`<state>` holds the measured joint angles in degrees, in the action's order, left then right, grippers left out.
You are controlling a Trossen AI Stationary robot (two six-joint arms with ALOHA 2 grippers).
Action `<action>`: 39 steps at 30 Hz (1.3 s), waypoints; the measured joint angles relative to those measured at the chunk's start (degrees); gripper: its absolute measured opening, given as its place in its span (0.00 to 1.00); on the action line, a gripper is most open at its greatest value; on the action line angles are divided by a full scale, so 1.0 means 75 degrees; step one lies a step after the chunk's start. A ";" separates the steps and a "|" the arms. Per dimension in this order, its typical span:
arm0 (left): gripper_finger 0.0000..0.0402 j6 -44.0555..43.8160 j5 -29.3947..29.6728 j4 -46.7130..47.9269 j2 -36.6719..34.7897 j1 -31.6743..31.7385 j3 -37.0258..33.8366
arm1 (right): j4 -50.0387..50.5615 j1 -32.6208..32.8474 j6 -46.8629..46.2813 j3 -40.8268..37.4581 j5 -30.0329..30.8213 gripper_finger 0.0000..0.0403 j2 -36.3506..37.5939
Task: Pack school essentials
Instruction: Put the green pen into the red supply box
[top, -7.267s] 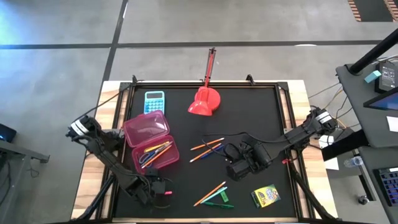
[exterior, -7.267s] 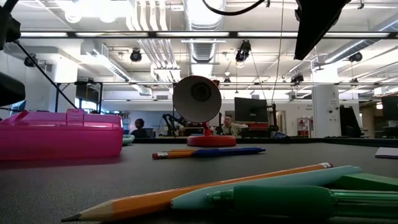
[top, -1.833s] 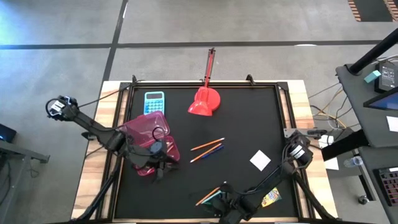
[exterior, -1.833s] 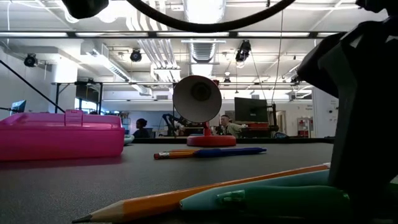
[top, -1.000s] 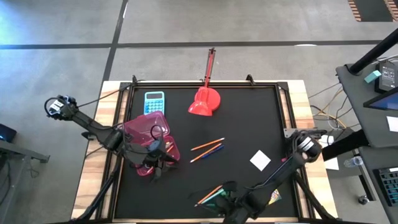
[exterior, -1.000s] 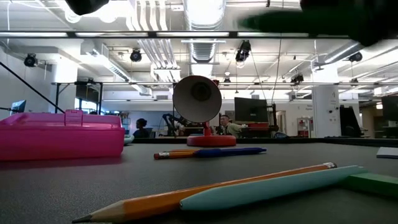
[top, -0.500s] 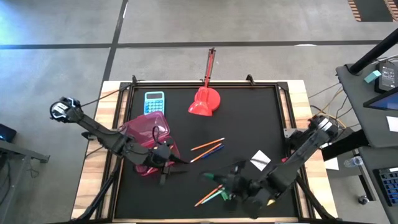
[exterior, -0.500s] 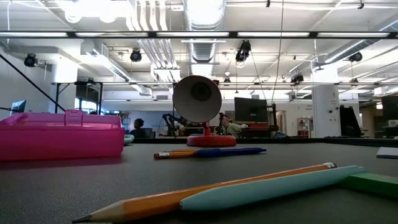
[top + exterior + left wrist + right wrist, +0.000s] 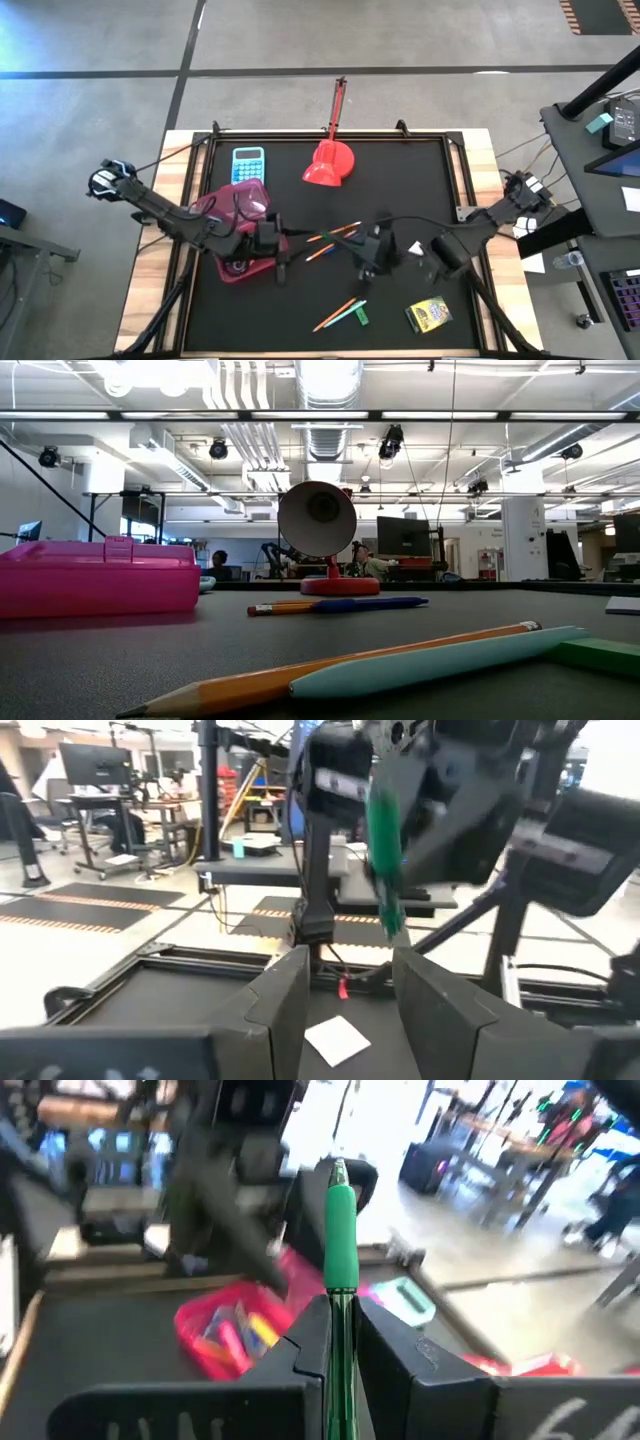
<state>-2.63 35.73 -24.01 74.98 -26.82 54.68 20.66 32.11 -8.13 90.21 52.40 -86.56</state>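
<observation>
Right gripper [image 9: 338,1342] is pinched on the green pen [image 9: 340,1240], held mid-counter above the surface, a little toward the counter's right of centre; the pen stands out past the fingertips along the gripper's own axis, and that axis points at the pink case [image 9: 235,1325]. So the case lies straight ahead of the pen tip, toward the counter's left edge, well apart yet. Judgement: the carry is a traverse leftward to the open left gripper, which then takes the pen over. Left gripper [image 9: 345,982] sits just beside the case's right side, fingers spread with nothing between them, facing the right arm; it is the nearer arm to the case and partly covers it in the high view, so clearance there looks tight. Case is open and already holds coloured pens or highlighters, yellow and pink among them; exact count unclear. Left on the counter: two pencils [image 9: 333,240] at centre, an orange pencil [image 9: 330,668] and a light-blue pen [image 9: 430,662] near the front edge, crayon box [image 9: 427,315] front-right, white square [image 9: 338,1037] right of centre.
</observation>
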 joint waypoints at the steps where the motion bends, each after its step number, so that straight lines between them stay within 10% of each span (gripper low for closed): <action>1: 0.32 0.0005 -0.0005 0.0000 0.0000 0.0036 0.0000 | -0.0313 -0.0104 0.0348 0.0000 -0.0058 0.07 0.0005; 13: 0.32 0.0006 -0.0323 -0.0437 -0.0012 0.0419 0.0006 | -0.1546 -0.1190 0.1367 0.0000 -0.2123 0.07 0.0017; 39: 0.29 0.0005 -0.1034 -0.1072 -0.0023 0.0732 0.0011 | -0.2068 -0.1447 0.1349 0.0000 -0.2843 0.07 -0.0026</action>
<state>-2.59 27.97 -32.05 74.81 -21.32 54.76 5.14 21.26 1.99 90.21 31.07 -86.76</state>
